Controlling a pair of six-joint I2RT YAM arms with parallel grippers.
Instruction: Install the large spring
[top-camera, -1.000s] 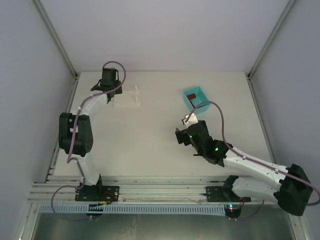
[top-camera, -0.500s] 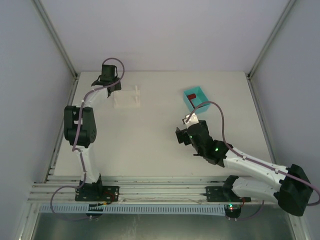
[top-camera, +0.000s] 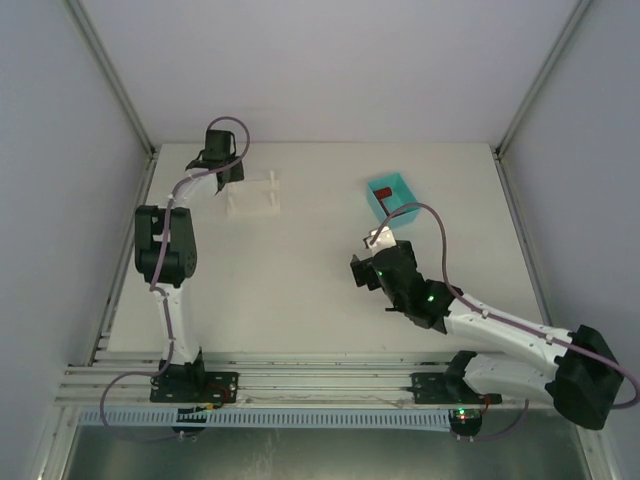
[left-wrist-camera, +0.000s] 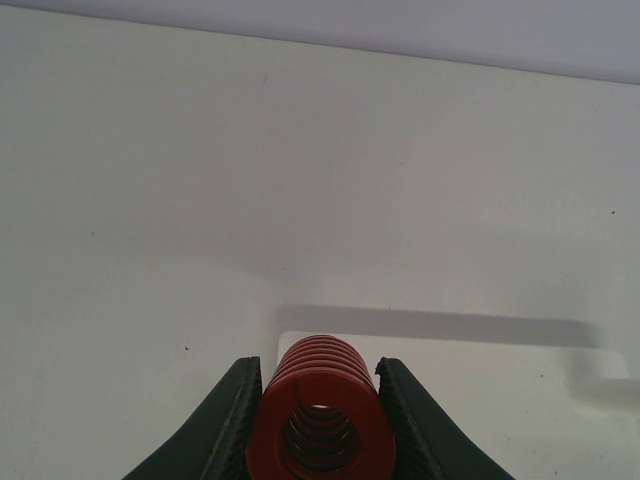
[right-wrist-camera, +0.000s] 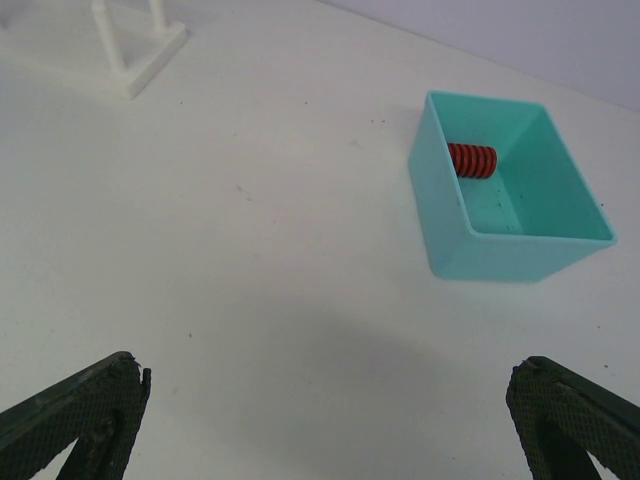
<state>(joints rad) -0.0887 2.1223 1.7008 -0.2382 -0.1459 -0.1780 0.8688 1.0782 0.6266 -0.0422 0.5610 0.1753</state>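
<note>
- Springs: two, both red. The large spring (left-wrist-camera: 322, 425) sits clamped between the fingers of the left gripper (left-wrist-camera: 318, 372), its open end facing the wrist camera.
- The left gripper hovers by the far left corner of the bench (top-camera: 320, 260), just beside the one white stand (top-camera: 255, 197).
- One teal box (right-wrist-camera: 500, 255) stands toward the far right of the bench; the second, shorter spring (right-wrist-camera: 471, 159) lies on its side inside, against the far wall.
- The right gripper (right-wrist-camera: 322, 380) hangs over the bench's middle with jaws spread wide, holding nothing, well apart from box and stand.
</note>
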